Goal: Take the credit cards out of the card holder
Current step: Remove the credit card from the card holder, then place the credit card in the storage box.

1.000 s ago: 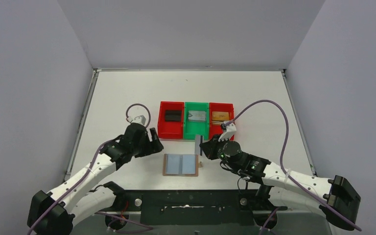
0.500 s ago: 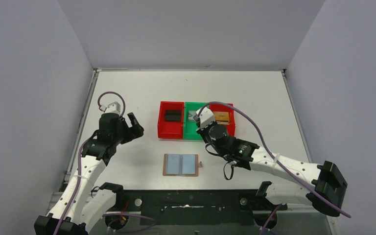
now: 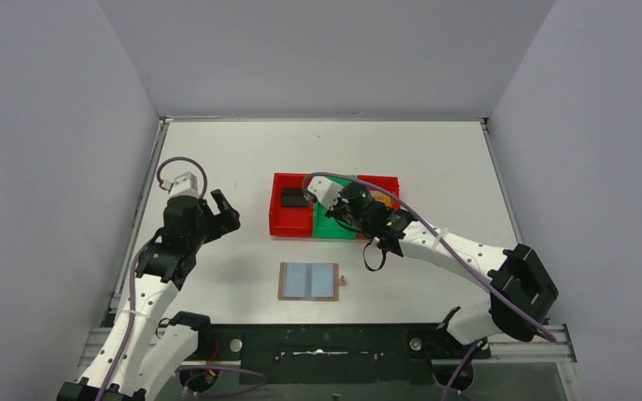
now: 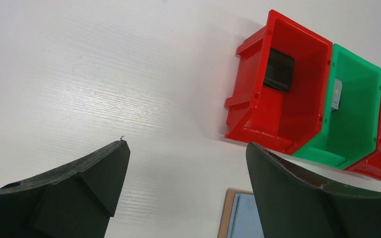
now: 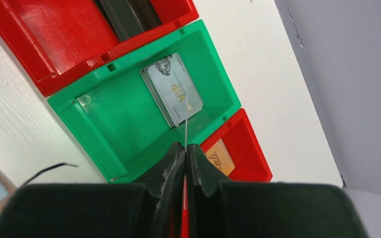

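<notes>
Right tool (image 5: 185, 146) pinched shut on a thin card (image 5: 182, 109), held edge-on at centre frame over the green bin (image 5: 94, 131), where a silver card (image 5: 176, 91) lies. I judge it best to lower inside the walls before release. Left tool (image 4: 186, 148) wide open, empty, above the counter (image 4: 104, 74). Card holder (image 3: 308, 281) lies open, lower centre.

Looks down and forward from high above and behind both arm bases, far off, taking in the whole table (image 3: 242, 150). Rides low on the left gripper (image 4: 187, 146), facing ahead and right toward the bins (image 4: 278, 99), with the card holder (image 4: 238, 218) just under its right finger. Stares straight down from the right gripper (image 5: 185, 146), close, past a pinched credit card (image 5: 185, 124) into the green bin (image 5: 109, 124). Shares the bins across all three.
</notes>
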